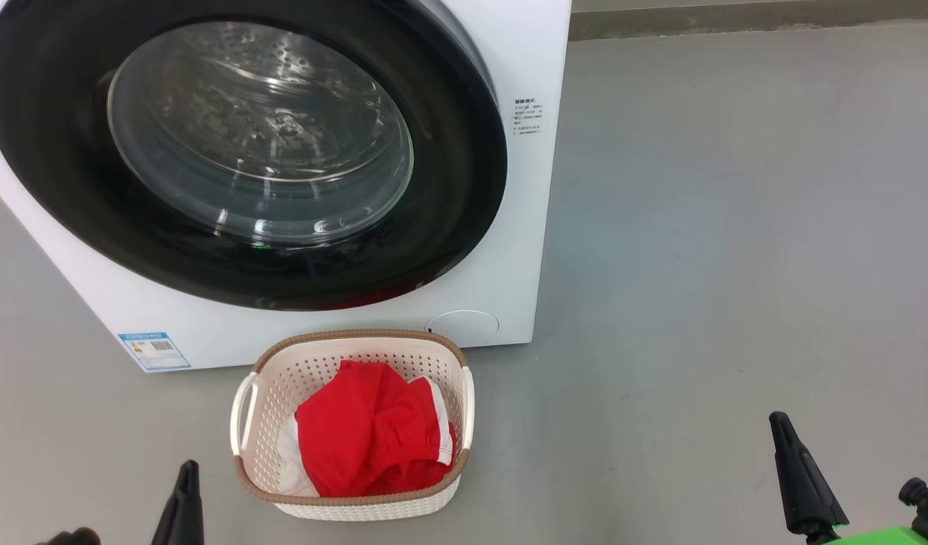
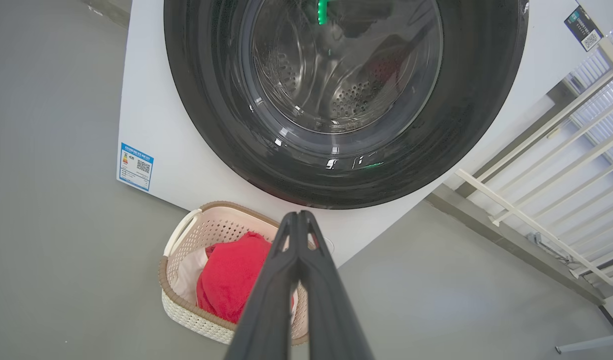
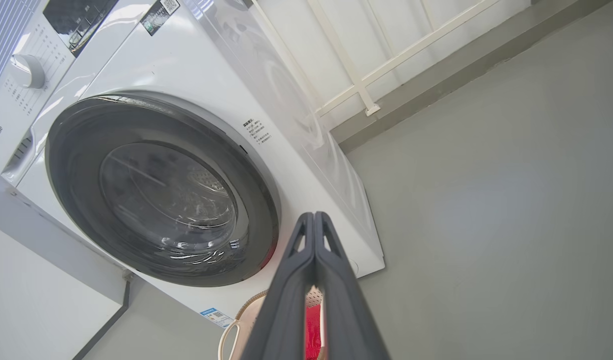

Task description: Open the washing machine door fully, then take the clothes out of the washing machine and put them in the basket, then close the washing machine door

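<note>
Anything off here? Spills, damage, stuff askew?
Nothing stands out: the washing machine door looks shut, the red clothes lie inside the upright basket, and the left tool and right tool are shut, holding nothing.

Head cam is looking forward-down, close on the washing machine door (image 1: 244,151) and basket (image 1: 278,393). Left wrist cam is facing the door beyond the left gripper (image 2: 299,215), basket behind its tips. Right wrist cam is looking forward and somewhat down, tilted, door left of the right gripper (image 3: 314,216). All three are sharing door and basket.
</note>
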You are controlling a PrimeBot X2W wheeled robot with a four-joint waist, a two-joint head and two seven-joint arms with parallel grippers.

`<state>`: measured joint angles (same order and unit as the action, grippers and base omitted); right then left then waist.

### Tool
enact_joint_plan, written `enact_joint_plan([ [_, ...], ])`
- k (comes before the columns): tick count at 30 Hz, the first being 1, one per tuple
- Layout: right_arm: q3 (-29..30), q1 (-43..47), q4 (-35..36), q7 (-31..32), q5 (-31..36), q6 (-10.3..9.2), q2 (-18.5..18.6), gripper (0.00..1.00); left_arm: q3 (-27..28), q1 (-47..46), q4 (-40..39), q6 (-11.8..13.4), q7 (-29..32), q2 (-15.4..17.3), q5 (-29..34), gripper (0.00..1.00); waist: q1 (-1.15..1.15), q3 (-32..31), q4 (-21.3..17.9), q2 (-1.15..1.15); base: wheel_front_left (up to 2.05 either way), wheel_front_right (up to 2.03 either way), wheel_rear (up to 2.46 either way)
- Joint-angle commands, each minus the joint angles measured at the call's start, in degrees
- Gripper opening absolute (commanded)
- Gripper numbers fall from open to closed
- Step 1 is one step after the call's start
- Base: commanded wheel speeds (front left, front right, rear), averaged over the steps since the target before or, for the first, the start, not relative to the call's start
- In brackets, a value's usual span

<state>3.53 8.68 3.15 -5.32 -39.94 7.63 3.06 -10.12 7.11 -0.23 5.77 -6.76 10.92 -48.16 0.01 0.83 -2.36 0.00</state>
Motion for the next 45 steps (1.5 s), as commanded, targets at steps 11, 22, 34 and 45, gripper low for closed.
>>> enact_joint_plan([
  [11,-0.69,-4.3,-1.36,1.28,-8.72,-0.06,1.15,0.0,3.17,-4.15,1.1,-2.25,1.53,-0.19,-7.29,0.0,-0.01,-0.09,0.34,0.0,0.0,0.0,0.0],
  [22,-0.66,-5.97,-3.89,2.54,-16.28,-0.07,1.34,0.0,4.9,-5.6,3.21,-4.04,3.06,-1.13,-13.65,0.0,-0.01,-0.18,0.67,0.0,0.0,0.0,0.0],
  [34,-0.55,-7.79,-6.66,3.97,-24.43,-0.09,1.49,0.0,6.84,-7.18,5.52,-5.99,4.78,-2.2,-20.52,0.0,-0.01,-0.28,1.02,0.0,0.0,0.0,0.0],
  [45,-0.39,-9.46,-9.2,5.33,-31.86,-0.1,1.59,0.0,8.67,-8.63,7.64,-7.78,6.4,-3.22,-26.78,0.0,-0.01,-0.37,1.35,0.0,0.0,0.0,0.0],
])
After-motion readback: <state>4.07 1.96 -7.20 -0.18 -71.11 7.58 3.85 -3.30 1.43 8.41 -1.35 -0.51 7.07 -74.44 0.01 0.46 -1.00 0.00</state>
